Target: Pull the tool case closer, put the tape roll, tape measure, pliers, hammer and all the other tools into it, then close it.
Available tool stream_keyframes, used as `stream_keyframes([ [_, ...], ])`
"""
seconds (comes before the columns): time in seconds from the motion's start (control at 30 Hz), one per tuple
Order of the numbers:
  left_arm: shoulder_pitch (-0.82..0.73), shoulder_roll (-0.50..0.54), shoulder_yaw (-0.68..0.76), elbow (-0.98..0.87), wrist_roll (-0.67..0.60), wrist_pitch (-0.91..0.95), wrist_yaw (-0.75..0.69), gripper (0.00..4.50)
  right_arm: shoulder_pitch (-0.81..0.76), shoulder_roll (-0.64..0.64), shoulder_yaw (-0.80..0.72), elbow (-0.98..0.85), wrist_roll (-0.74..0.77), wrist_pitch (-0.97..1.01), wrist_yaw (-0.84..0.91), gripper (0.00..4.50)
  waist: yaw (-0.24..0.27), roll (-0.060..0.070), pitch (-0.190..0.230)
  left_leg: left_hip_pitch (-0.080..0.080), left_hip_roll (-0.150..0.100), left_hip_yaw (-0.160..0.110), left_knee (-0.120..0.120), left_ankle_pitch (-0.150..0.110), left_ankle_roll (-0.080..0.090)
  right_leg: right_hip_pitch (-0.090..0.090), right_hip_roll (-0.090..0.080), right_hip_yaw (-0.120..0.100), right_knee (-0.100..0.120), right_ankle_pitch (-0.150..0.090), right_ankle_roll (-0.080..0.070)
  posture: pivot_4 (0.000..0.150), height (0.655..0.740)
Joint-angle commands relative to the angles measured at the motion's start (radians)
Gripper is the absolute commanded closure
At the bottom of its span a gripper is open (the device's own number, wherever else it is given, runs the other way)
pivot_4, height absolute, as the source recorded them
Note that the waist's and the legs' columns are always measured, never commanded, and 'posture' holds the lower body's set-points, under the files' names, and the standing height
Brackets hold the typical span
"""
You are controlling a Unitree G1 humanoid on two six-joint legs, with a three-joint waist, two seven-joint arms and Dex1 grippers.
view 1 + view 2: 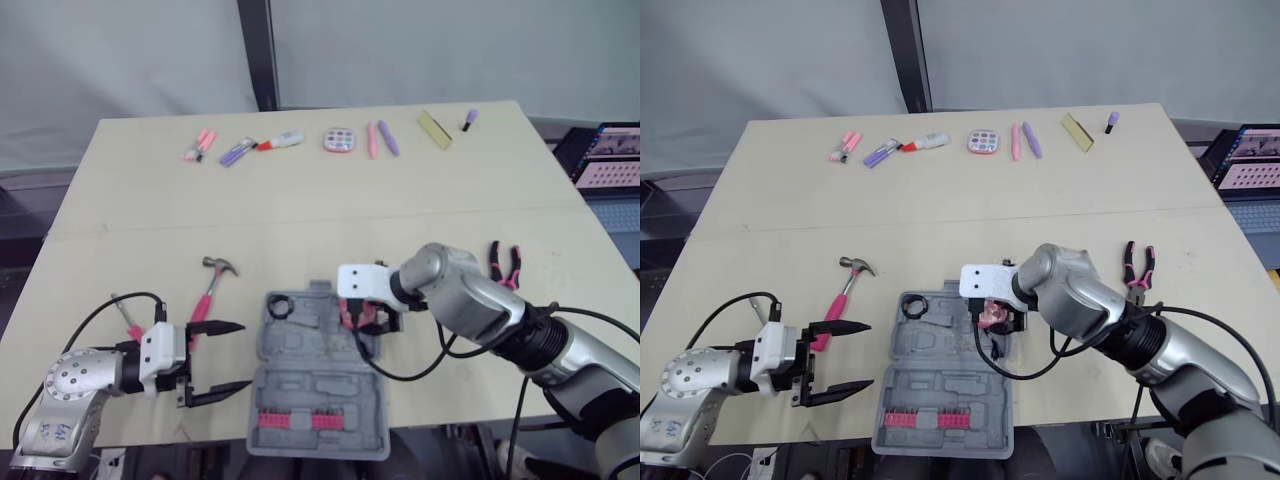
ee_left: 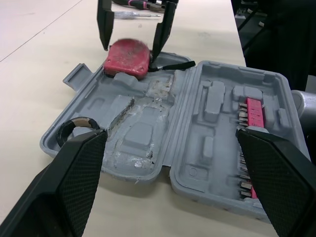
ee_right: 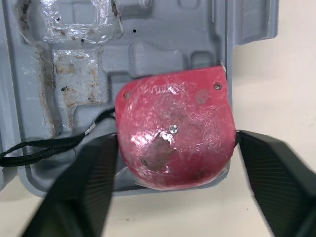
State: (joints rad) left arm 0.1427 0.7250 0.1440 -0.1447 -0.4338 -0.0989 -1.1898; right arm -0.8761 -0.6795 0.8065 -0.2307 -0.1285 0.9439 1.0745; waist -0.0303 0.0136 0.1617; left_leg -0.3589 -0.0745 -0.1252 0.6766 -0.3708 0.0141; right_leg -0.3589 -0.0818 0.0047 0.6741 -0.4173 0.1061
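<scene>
Tape measure (image 3: 173, 133), red and rounded, sits between the two black fingers of the right gripper (image 3: 175, 140), which is opening around it over the upper right corner of the open tool case (image 1: 320, 395), its black cord trailing across the moulded grey tray. That case lies in the lower centre of the head view on the bench (image 1: 300, 190), both halves flat. The tape roll (image 1: 279, 305) rests in its upper left corner. Whether the tape measure is seated in a recess or just above one, I cannot tell. The left gripper (image 1: 246, 355) hangs at the lower left of the frame, just beside the case, jaws wide apart and holding nothing. What the coming moves likely turn on is which arm is nearer. The pliers (image 1: 505, 265) lie to the right of the case, on the right arm's side, long axis running up and down the frame with the pink handles toward the top. The hammer (image 1: 208, 293) lies to the left, head up, its pink handle slanting down toward the left gripper, which looks the better placed to take it.
</scene>
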Motion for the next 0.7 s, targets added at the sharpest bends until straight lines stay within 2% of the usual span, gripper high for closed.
stream_keyframes([
  [0.03, 0.007, -0.002, 0.004, -0.019, -0.002, -0.008, 0.005, 0.0, -0.01, -0.004, -0.028, -0.051, -0.002, -0.007, 0.016, 0.03, 0.0, 0.0, 0.0, 0.0, 0.0, 0.0, 0.0, 0.0, 0.0, 0.0, 0.0, 0.0, 0.0, 0.0, 0.0, 0.15, 0.74],
  [0.23, 0.004, -0.005, 0.001, -0.018, -0.002, -0.009, 0.006, 0.0, -0.004, -0.026, -0.076, -0.103, 0.031, 0.025, 0.036, 0.03, 0.0, 0.0, 0.0, 0.0, 0.0, 0.0, 0.0, 0.0, 0.0, 0.0, 0.0, 0.0, 0.0, 0.0, 0.0, 0.15, 0.74],
  [0.43, 0.001, -0.008, 0.0, -0.014, -0.002, -0.012, 0.007, 0.0, 0.088, -0.051, -0.304, -0.136, 0.183, 0.04, 0.045, 0.03, 0.003, -0.001, -0.001, 0.0, 0.0, 0.0, 0.0, 0.0, 0.0, 0.001, 0.0, 0.0, -0.001, 0.0, 0.0, 0.15, 0.74],
  [0.57, -0.002, -0.009, -0.002, -0.014, -0.005, -0.008, 0.007, 0.0, 0.244, -0.019, -0.531, -0.116, 0.337, -0.071, 0.049, 0.03, 0.004, -0.002, -0.001, 0.0, 0.0, -0.001, 0.0, 0.0, 0.0, 0.002, 0.0, 0.0, -0.001, 0.0, 0.0, 0.15, 0.74],
  [0.6, -0.004, -0.009, -0.002, -0.013, -0.005, -0.008, 0.007, 0.0, 0.273, -0.009, -0.566, -0.11, 0.363, -0.091, 0.046, 0.42, 0.003, -0.002, -0.001, 0.0, 0.0, 0.0, 0.0, 0.0, 0.0, 0.002, 0.0, 0.0, -0.001, 0.0, 0.0, 0.15, 0.74],
  [0.67, -0.009, -0.009, -0.004, -0.012, -0.004, -0.007, 0.007, 0.0, 0.312, -0.007, -0.595, -0.102, 0.382, -0.144, 0.04, 0.82, 0.003, -0.002, -0.001, 0.0, 0.0, 0.0, 0.0, 0.0, 0.0, 0.002, 0.0, 0.0, -0.001, 0.0, 0.0, 0.15, 0.74],
  [0.7, -0.012, -0.009, -0.005, -0.012, -0.005, -0.005, 0.007, 0.0, 0.328, -0.001, -0.609, -0.1, 0.397, -0.165, 0.04, 1.32, 0.001, -0.002, -0.001, 0.0, 0.0, 0.0, 0.0, 0.0, 0.0, 0.002, 0.0, 0.0, -0.001, 0.0, 0.0, 0.15, 0.74],
])
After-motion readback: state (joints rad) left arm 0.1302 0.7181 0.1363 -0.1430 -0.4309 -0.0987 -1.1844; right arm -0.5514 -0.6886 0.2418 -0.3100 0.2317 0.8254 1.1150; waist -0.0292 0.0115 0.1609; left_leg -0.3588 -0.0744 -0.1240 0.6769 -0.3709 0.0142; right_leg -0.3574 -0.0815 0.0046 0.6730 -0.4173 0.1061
